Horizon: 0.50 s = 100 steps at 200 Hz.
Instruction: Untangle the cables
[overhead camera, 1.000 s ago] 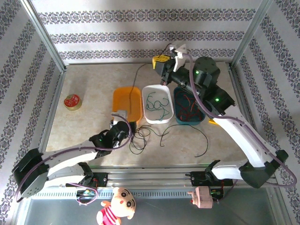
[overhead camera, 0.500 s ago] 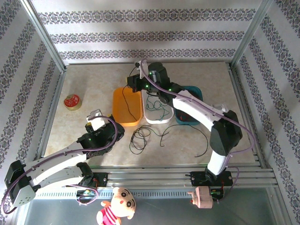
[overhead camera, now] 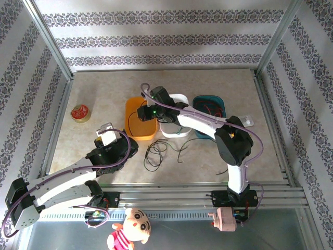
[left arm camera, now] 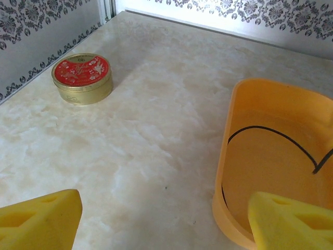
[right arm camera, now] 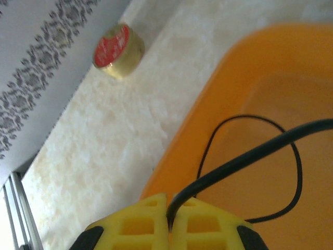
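The right tool, clamped on a black cable, travelled from beyond the white tray to above the orange tray. The left tool retracted leftward and opened wider.

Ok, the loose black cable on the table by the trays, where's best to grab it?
Pinch a single strand of the loose black cable at the left rim of its loops, from above, nearest the open left gripper. It lies flat and crosses itself mid-tangle, so a central grab likely catches several strands.
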Each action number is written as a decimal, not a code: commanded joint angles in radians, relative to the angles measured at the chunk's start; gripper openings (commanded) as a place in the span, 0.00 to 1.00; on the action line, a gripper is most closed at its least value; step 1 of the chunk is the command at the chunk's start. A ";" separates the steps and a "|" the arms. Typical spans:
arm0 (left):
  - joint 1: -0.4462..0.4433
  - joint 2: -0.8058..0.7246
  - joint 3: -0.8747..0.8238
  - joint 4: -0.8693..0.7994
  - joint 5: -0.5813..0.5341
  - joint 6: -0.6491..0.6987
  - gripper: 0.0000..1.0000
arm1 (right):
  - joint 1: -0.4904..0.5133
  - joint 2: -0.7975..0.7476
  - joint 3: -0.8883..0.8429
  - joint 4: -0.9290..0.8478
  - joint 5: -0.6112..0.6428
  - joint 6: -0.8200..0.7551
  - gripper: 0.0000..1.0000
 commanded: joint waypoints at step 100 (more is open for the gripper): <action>-0.010 0.030 -0.051 0.334 0.346 0.448 0.83 | 0.001 -0.149 0.027 -0.211 0.027 -0.118 0.49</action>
